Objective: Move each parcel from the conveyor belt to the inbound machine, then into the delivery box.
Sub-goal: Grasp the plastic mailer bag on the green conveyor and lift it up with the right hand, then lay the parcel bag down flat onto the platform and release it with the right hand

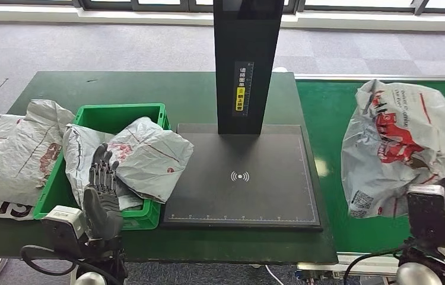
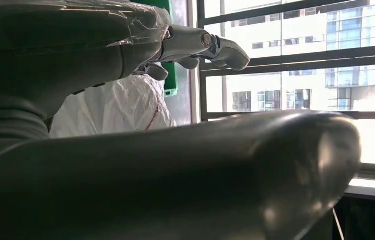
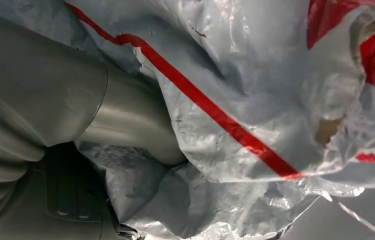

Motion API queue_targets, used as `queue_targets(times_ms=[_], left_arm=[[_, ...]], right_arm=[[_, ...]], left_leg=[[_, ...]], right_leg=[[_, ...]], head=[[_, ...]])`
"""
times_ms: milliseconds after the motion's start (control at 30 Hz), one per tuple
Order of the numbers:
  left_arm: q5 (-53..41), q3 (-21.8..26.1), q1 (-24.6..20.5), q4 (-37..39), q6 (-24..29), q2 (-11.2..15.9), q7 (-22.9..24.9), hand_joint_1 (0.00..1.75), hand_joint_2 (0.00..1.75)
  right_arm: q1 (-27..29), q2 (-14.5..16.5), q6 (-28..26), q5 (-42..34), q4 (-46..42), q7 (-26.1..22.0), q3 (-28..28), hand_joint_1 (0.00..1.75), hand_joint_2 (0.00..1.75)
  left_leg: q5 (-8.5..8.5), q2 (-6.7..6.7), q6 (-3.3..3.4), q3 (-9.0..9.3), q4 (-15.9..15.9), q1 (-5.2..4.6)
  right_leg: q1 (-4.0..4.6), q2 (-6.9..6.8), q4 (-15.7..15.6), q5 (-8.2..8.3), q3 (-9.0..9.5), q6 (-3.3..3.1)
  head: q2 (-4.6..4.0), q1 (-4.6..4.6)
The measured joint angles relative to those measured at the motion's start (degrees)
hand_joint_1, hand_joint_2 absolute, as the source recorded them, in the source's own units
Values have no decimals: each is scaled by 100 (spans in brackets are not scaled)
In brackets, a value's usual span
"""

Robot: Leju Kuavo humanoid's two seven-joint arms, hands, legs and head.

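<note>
A dark green table stands on grey carpet below a row of windows, with the green belt along its right side. The black scanner lies mid-table under its post, and the green box beside it holds a grey parcel. My left hand hovers upright over the box's near edge, fingers spread and empty. My right hand is buried in the belt parcel, thumb pressed into its plastic; I cannot tell whether my fingers grip it.

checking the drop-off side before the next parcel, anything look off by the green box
Yes: one parcel in the green box hangs over its rim toward the scanner plate, and another parcel lies outside it on the table.
</note>
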Motion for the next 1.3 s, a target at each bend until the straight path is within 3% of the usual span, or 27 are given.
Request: queue_targets(times_ms=[167,333,533,800,1067,1233,1267,1300], left_arm=[[40,0,-4,1,-20,-7,-43,0,0],[99,-8,-27,14,-63,-7,-67,0,0],[111,-63,-179,105,-162,-10,49,0,0],[-49,-212,-411,270,67,-25,163,0,0],[-132,-314,-443,380,334,-26,171,0,0],[-143,-353,-495,461,375,-31,204,0,0],[-143,-354,-499,475,376,-32,204,0,0],[-143,-354,-502,488,377,-33,204,0,0]], right_arm=[[174,55,-95,5,-702,-45,-182,175,175],[42,89,446,28,-675,175,-116,175,175],[-374,243,1313,423,465,905,440,175,175],[-948,862,1919,467,2247,1191,1323,175,175],[-1494,1449,1998,347,3405,1145,1872,175,175],[-1818,1623,1932,290,3847,1114,1994,175,175],[-1862,1637,1931,287,3906,1115,2003,170,175],[-1894,1649,1929,283,3953,1115,2008,129,175]], left_leg=[[0,4,0,1,0,-1],[-2,8,3,-44,-1,0],[11,9,2,-21,-1,1],[25,0,-4,-10,-3,3],[27,1,-6,-14,-3,3],[28,0,-5,-14,-2,1],[28,0,-5,-14,-2,1],[28,0,-5,-14,-2,1]], right_leg=[[0,3,0,0,0,0],[0,6,0,-3,6,-1],[2,6,0,4,3,-3],[6,3,3,10,-9,-5],[4,3,5,9,-15,-5],[1,1,5,12,-14,-4],[1,1,5,13,-14,-4],[2,1,5,13,-14,-4]], head=[[0,0],[0,0],[0,0],[0,0],[0,0],[0,0],[0,0],[0,0]])
